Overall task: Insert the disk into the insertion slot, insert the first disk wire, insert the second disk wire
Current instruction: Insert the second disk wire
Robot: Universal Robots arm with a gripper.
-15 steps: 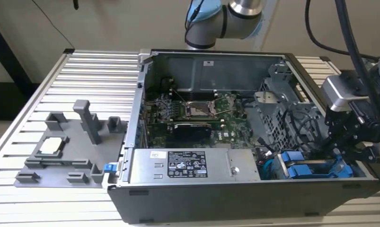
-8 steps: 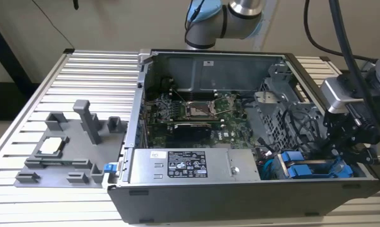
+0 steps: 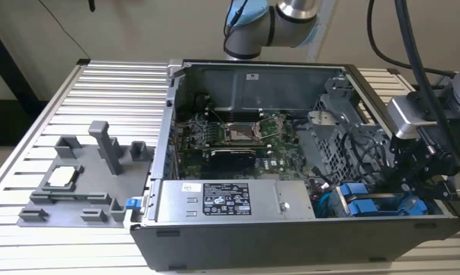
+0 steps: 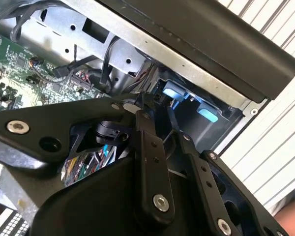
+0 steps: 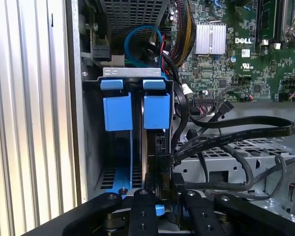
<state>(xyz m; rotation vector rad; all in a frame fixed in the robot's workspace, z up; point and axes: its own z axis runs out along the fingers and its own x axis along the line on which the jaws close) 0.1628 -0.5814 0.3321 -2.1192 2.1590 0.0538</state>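
Hiding its fingertips inside the insertion slot (image 5: 137, 147), hand (image 5: 160, 209) over the disk (image 5: 156, 110), grip unclear.

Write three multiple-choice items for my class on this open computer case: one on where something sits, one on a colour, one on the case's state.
1. In the exterior view, the grey power-supply box lies: A) along the case's near wall B) outside, on the slatted table C) on the arm
2. The carrier tabs in the drive bay are: A) red B) blue C) yellow
3. The computer case is: A) closed B) open, board exposed C) upside down

A: it sits below the motherboard. B: bright blue plastic. B: the circuit board shows.
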